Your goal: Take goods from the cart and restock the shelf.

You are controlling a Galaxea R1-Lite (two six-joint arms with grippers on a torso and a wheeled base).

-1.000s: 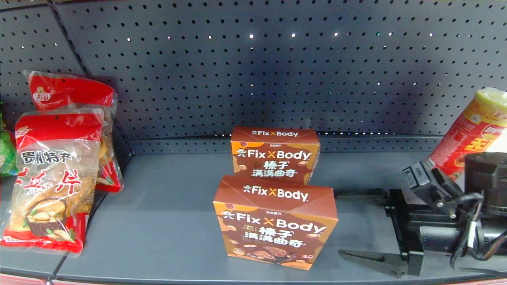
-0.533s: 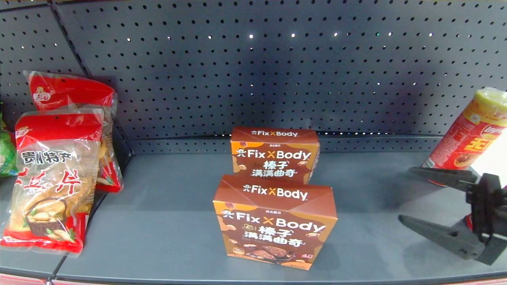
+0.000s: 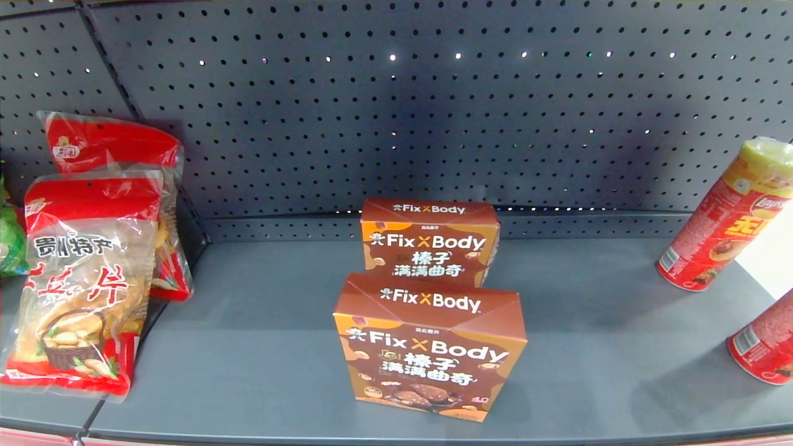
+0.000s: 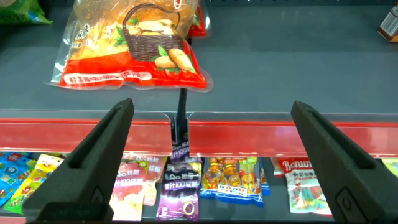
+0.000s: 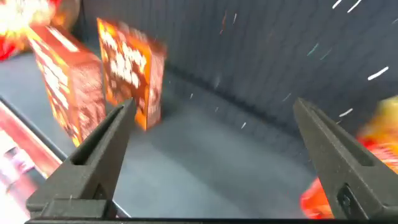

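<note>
Grey shelf (image 3: 260, 347), brown boxes (image 3: 430, 347) well apart from cans (image 3: 722, 229), left end effector (image 4: 211, 106) spread, right end effector (image 5: 212, 104) spread

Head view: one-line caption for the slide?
Restocking: front cookie box and rear cookie box centred on the shelf, red snack bags left, chip cans right.

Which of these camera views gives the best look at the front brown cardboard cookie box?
The head view: the front brown cardboard cookie box stands whole, face-on. The right wrist view shows it obliquely from the side; the left wrist view catches a brown corner, perhaps its.
</note>
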